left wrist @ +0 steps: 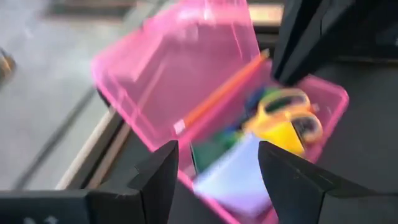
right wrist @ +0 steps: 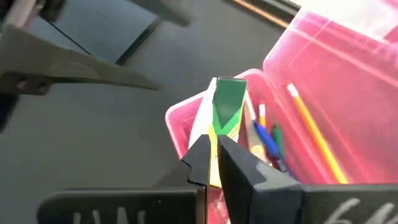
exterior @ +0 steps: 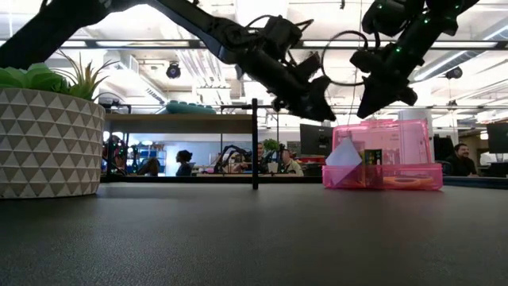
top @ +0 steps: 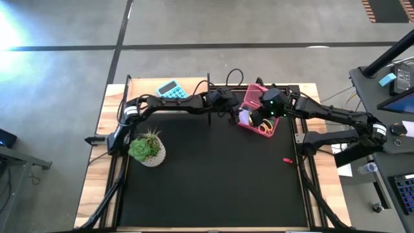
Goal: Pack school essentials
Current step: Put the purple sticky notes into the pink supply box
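A pink see-through box (top: 259, 111) stands at the table's far right with its lid (left wrist: 168, 68) tilted open. Inside it lie an orange pencil (left wrist: 227, 90), yellow-handled scissors (left wrist: 286, 115), a blue pen (right wrist: 267, 140) and a lilac note pad (left wrist: 233, 180). A green-and-yellow small box (right wrist: 227, 106) stands upright in it. My left gripper (left wrist: 217, 149) is open, in the air just left of the box and pointing at it. My right gripper (right wrist: 212, 140) is nearly shut, with nothing in it. It hovers above the box's contents (exterior: 369, 107).
A potted plant in a white patterned pot (top: 147, 147) stands at the table's left. A blue calculator (top: 171, 89) lies at the far edge. A small red thing (top: 288, 160) lies on the mat near the right edge. A thin black post (exterior: 254, 143) rises mid-table. People sit in the room behind.
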You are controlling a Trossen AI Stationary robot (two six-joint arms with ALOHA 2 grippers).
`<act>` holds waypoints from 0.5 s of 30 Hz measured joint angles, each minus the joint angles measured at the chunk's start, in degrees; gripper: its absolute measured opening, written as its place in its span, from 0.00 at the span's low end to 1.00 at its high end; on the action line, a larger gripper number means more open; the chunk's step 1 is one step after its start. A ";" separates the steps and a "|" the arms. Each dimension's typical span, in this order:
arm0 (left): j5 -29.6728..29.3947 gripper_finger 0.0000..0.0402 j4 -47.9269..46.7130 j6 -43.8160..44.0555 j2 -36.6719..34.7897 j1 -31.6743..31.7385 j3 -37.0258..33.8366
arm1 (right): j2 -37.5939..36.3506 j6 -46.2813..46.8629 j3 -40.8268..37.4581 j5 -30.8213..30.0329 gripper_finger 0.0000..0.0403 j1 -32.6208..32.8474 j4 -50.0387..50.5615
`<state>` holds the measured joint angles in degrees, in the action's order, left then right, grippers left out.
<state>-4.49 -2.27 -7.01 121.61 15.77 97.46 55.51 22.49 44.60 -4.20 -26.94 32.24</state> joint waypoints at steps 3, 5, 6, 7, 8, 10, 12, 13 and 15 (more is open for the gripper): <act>0.13 0.51 -6.75 2.64 -1.74 -0.06 -0.29 | 0.00 1.30 0.00 1.36 0.07 -0.09 0.15; 0.21 0.51 -11.60 3.79 -2.77 -0.07 -0.29 | 0.00 3.33 0.00 2.73 0.11 -0.30 0.12; 0.30 0.51 -13.82 4.12 -3.29 -0.07 -0.35 | 0.00 4.20 0.00 3.35 0.14 -0.37 0.12; 0.40 0.51 -15.45 4.50 -3.83 -0.07 -0.36 | 0.00 5.21 0.00 3.82 0.17 -0.38 0.12; 0.77 0.51 -17.24 4.95 -4.65 -0.07 -0.36 | 0.00 6.02 0.00 4.31 0.20 -0.38 0.11; 0.99 0.51 -20.63 6.20 -6.29 -0.07 -0.36 | 0.03 8.14 0.00 4.45 0.28 -0.39 0.10; 1.48 0.51 -24.60 8.20 -8.29 -0.09 -0.38 | 0.56 11.12 0.00 4.51 0.35 -0.39 0.03; 1.64 0.51 -25.56 8.99 -9.16 -0.07 -0.42 | 1.18 13.62 0.00 4.43 0.39 -0.39 0.03; 1.64 0.51 -26.42 10.19 -11.08 -0.08 -0.43 | 2.93 18.32 0.00 4.46 0.44 -0.39 -0.29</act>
<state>-2.85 -28.69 3.18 110.53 15.69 97.03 58.43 40.81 44.60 0.26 -27.33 31.95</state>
